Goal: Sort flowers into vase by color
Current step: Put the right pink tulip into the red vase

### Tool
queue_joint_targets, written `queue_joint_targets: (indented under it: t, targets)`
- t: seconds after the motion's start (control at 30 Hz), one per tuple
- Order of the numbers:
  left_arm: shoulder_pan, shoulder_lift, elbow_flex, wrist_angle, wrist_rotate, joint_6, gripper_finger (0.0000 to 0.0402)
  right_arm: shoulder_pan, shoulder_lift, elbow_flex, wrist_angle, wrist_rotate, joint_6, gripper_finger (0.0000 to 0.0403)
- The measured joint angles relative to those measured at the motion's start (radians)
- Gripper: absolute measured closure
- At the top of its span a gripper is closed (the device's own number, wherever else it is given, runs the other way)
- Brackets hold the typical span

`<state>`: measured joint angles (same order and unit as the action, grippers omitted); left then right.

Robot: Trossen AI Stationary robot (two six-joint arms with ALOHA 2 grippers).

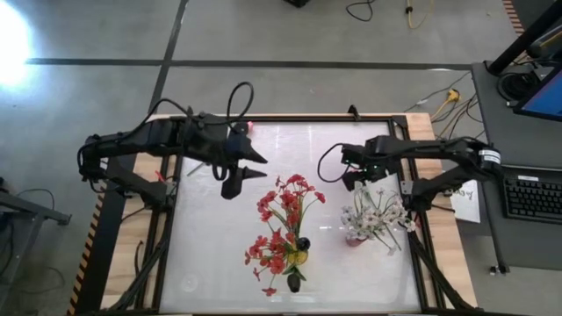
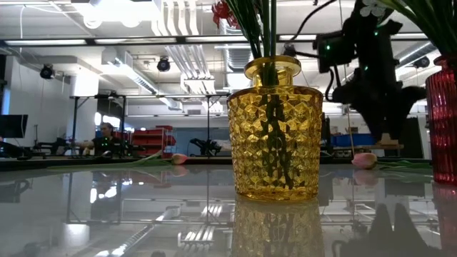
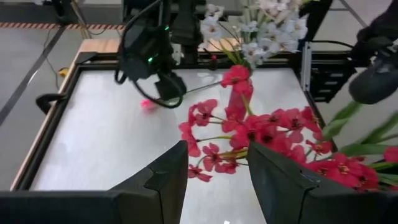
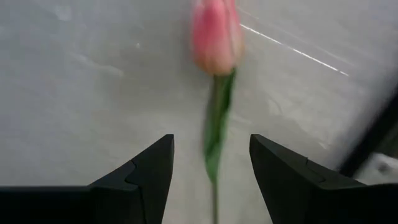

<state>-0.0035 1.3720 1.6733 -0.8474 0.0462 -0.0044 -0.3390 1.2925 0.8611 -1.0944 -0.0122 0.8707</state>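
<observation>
A pink tulip bud (image 4: 214,34) lies flat on the white table with its green stem (image 4: 214,137) running back between the open fingers of my right gripper (image 4: 211,143), which hovers over it (image 1: 349,180) without touching. The left wrist view shows the same bud (image 3: 148,104) under that gripper. My left gripper (image 1: 250,167) is open and holds nothing, left of the red flowers (image 1: 285,219). Those stand with their stems in a yellow vase (image 2: 275,135). White blooms (image 1: 378,215) stand in a red vase (image 2: 443,121). A second pink bud (image 2: 178,158) lies near the far edge.
The two vases stand close together in the near half of the table, between and in front of the arms. A raised black frame (image 1: 290,120) borders the tabletop. Bare white surface (image 1: 211,254) lies left of the yellow vase. A desk with a keyboard (image 1: 531,197) is to the right.
</observation>
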Motion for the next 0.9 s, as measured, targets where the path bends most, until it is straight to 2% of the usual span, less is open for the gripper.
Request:
queue_joint_targets:
  t: [0.2, 0.4, 0.6, 0.73, 0.9]
  targets:
    - [-0.016, 0.0, 0.0, 0.0, -0.001, 0.003, 0.0249, -0.002, 0.044, -0.073, 0.127, 0.008, -0.009, 0.02]
    - [-0.016, 0.0, 0.0, 0.001, -0.001, -0.005, 0.0249, -0.002, 0.114, -0.102, 0.173, 0.117, -0.032, 0.02]
    - [-0.016, 0.0, 0.0, 0.001, -0.001, -0.013, 0.0249, -0.004, 0.187, -0.103, 0.253, 0.081, -0.07, 0.0203]
    - [-0.016, 0.0, 0.0, 0.001, -0.001, -0.03, 0.0249, -0.003, 0.219, -0.103, 0.264, 0.07, -0.069, 0.0237]
    - [-0.016, 0.0, 0.0, 0.001, -0.001, -0.043, 0.0249, -0.004, 0.223, -0.104, 0.286, 0.087, -0.049, 0.0314]
